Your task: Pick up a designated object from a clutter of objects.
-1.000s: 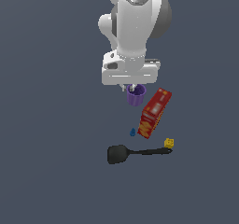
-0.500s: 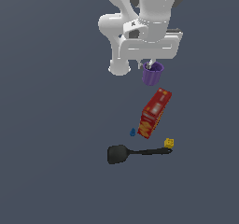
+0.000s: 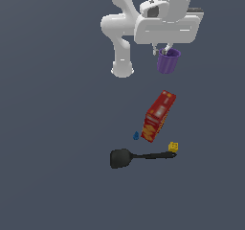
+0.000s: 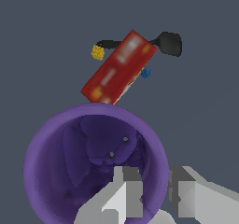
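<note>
1. The gripper was clamped on the wall of the purple cup, one finger inside the cup and the other outside against the rim, so it was closed on the cup and not empty.
2. In the exterior view the cup hung just under the white arm, up off the grey floor and well apart from the other stuff, tipped a bit to one side.
3. The wrist view looked straight down into the cup, its round mouth open and nothing obvious inside, just dark purple shading.
4. The red box stood on edge on the floor below the cup in the exterior view, slanted diagonally.
5. A tiny blue piece sat just beside the box's lower end, on the exterior view's left of it.
6. The black spatula lay near that same end of the box, blade toward the exterior view's left, handle toward the right.
7. A small yellow cube sat right at the tip of the spatula handle; touching or not, I couldn't tell.
</note>
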Robot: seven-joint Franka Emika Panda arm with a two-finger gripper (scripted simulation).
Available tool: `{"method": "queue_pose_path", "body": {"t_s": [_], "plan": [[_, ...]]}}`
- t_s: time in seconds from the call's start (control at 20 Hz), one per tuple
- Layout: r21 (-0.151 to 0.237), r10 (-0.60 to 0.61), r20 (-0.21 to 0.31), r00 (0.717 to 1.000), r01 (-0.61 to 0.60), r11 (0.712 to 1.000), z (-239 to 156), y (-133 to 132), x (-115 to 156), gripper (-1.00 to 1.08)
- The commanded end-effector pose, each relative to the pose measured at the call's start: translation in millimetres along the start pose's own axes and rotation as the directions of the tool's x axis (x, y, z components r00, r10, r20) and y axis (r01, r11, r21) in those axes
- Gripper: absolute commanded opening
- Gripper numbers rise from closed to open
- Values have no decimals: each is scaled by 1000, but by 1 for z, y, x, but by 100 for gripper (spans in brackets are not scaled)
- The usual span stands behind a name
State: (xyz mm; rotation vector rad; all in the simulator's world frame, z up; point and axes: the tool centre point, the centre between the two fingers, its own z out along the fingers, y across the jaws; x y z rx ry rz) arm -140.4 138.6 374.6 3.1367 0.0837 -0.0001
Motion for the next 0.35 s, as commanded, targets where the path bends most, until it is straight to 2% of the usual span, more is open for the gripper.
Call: {"method": "queue_pose_path", "body": {"t_s": [0.0, 0.3], "plan": [[1, 1, 0, 1000, -1, 1000, -6, -5, -3, -100], [2, 1, 0, 1000, -1, 1000, -7, -6, -3, -100]]}}
